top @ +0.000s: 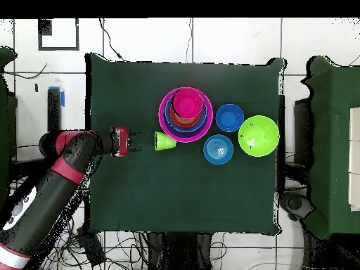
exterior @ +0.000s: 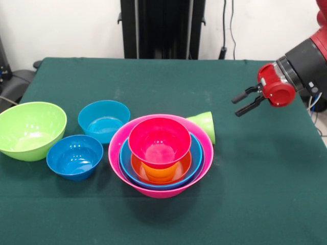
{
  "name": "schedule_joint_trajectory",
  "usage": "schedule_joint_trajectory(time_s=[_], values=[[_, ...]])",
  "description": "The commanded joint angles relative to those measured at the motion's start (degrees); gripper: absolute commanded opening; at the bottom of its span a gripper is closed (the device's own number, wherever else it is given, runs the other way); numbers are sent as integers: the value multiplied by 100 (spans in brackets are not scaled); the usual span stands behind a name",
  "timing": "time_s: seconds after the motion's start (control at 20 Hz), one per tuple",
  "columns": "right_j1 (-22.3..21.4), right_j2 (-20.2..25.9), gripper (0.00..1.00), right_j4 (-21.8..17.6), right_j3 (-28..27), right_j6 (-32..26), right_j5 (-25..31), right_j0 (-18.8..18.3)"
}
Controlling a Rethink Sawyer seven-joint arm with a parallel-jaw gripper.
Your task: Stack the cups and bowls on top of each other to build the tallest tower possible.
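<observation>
Pink glossy plastic bowl (exterior: pixel 160 186) at centre frame already nests blue, orange and red-pink bowls, while three loose bowls at left and the tipped lime green tumbler (exterior: pixel 204 124) remain; the gripper (exterior: pixel 243 104) hangs open, empty, upper right.

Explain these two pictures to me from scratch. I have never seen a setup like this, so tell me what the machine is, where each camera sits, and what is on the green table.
The machine is a red and black robot arm ending in a gripper, a two-fingered claw. It is open and holds nothing.

One camera faces the robot across the table; the other looks straight down, so the sides appear swapped between them.

On the table is a tower: a big pink bowl with blue, orange and red-pink bowls nested inside. A lime green cup lies on its side behind it, between tower and gripper. Standing apart are a large lime green bowl, a sky blue bowl and a dark blue bowl.
</observation>
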Motion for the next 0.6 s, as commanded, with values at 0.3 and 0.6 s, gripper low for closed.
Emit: schedule_joint_trajectory(time_s=[0.3, 0.6], values=[[453, 804, 100, 110, -250, 1505, 57, -96], [409, 915, 100, 213, -49, 1600, -5, -64]])
